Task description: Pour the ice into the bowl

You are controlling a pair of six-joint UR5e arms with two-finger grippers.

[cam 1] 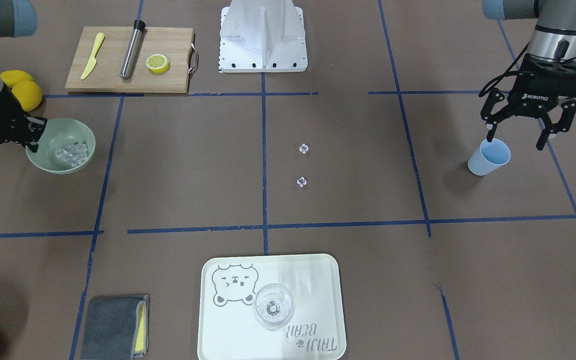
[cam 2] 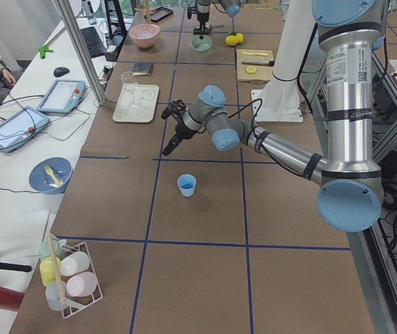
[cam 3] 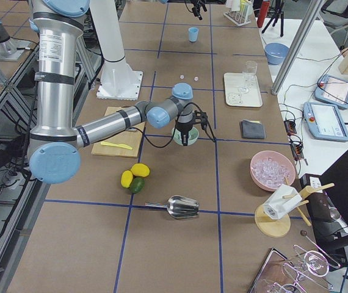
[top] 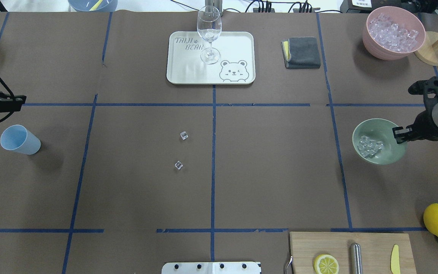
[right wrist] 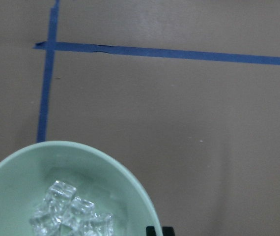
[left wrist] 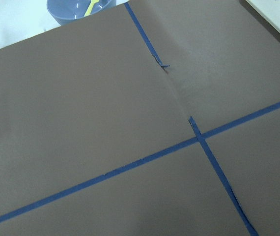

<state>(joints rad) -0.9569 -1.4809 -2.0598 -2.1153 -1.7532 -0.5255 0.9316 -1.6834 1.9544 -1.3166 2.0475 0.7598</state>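
The sage-green bowl (cam 1: pixel 80 135) is held up above the table at my right and holds a pile of clear ice cubes (cam 1: pixel 72 153). My right gripper (cam 1: pixel 33 145) is shut on the bowl's rim; in the right wrist view its fingertips (right wrist: pixel 158 231) pinch the rim next to the ice (right wrist: pixel 71 214). Two loose ice cubes (cam 1: pixel 303 148) (cam 1: pixel 301 182) lie on the middle of the table. A light blue cup (cam 1: pixel 488 157) stands upright and looks empty. My left gripper (cam 1: pixel 515 141) hangs open high above the table, off to the cup's side, holding nothing.
A tray (top: pixel 242 45) with a wine glass (top: pixel 209 34) is at the far middle, with a grey cloth (top: pixel 303 52) and a pink bowl of ice (top: pixel 393 32) to its right. A cutting board (cam 1: pixel 113 75) with knife, metal rod and lemon half sits near the lemons (cam 1: pixel 24 90).
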